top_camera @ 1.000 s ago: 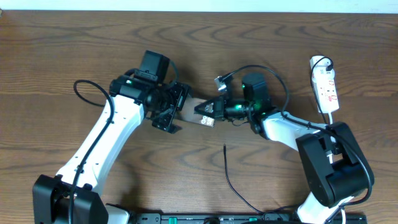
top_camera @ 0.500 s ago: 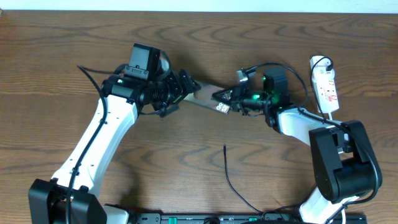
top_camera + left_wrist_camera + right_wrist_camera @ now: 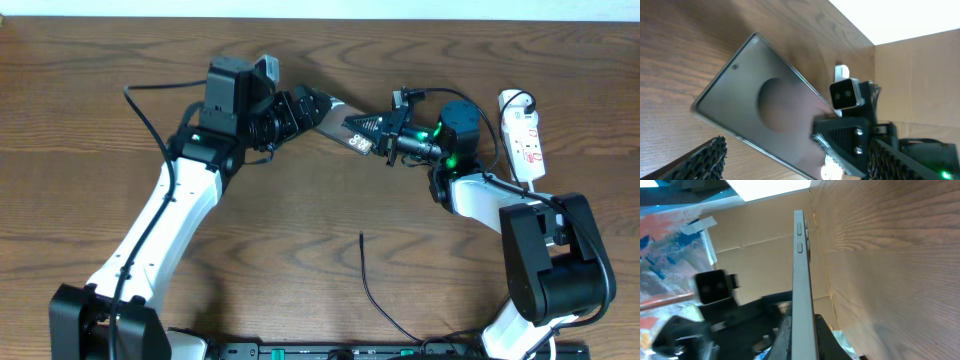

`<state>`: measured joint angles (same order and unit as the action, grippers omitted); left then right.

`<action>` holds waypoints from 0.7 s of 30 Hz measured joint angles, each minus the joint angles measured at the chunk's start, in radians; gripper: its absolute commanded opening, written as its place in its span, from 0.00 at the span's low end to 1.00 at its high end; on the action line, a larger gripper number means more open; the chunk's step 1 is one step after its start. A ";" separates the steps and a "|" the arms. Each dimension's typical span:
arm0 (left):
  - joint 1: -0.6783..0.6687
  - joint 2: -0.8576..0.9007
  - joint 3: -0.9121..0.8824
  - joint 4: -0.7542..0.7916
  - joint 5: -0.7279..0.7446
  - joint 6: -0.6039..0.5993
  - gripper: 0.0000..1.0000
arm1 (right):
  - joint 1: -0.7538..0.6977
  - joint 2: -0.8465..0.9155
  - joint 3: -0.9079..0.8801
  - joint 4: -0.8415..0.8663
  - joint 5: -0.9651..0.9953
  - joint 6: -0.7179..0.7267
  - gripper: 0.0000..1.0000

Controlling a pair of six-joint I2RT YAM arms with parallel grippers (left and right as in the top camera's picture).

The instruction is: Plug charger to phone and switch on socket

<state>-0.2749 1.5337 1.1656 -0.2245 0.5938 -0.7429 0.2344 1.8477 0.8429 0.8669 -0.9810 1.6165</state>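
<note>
"What changed?"

"The phone has been carried farther out, pinched edge-on in the right gripper. The left gripper straddles its other end; it's not gripping."

"And plugging in?"

"Not yet. The charger lies well behind both jaws, and the socket sits untouched beyond the right."

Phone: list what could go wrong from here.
The flat dark glossy phone is pinched at one end by the right tool; it could slip or twist. The left tool sits close at its other end, so the tools might collide. The thin black charger cable lies ungrasped while both tools are at the phone.
</note>
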 measured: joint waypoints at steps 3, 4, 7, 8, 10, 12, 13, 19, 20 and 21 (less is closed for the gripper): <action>0.001 0.000 -0.089 0.130 0.010 -0.076 0.88 | 0.000 0.000 0.000 -0.001 0.009 0.010 0.01; 0.003 0.000 -0.119 0.182 0.017 -0.108 0.88 | 0.000 0.000 0.000 -0.001 0.011 0.010 0.01; 0.017 0.000 -0.210 0.366 0.054 -0.201 0.88 | -0.002 0.000 0.000 -0.002 0.013 0.007 0.01; 0.024 0.000 -0.241 0.433 0.067 -0.233 0.88 | -0.002 0.000 0.000 -0.001 0.014 0.007 0.01; 0.042 0.000 -0.295 0.538 0.089 -0.302 0.88 | -0.002 0.000 0.000 -0.001 0.013 0.006 0.01; 0.066 0.000 -0.356 0.642 0.111 -0.386 0.88 | -0.002 0.000 0.000 -0.002 0.017 0.004 0.01; 0.076 0.000 -0.381 0.679 0.118 -0.417 0.88 | -0.002 0.000 0.000 -0.001 0.019 0.003 0.01; 0.115 0.000 -0.499 0.857 0.141 -0.635 0.89 | -0.002 0.000 0.000 -0.001 0.034 0.000 0.01; 0.115 0.000 -0.510 0.884 0.142 -0.666 0.89 | -0.001 0.000 0.000 -0.001 0.037 -0.001 0.01; 0.115 0.000 -0.519 0.904 0.141 -0.694 0.89 | 0.000 0.000 0.000 -0.001 0.039 -0.001 0.01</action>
<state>-0.1596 1.5337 0.6468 0.6800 0.7349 -1.4372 0.2348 1.8477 0.8429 0.8658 -0.9417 1.6157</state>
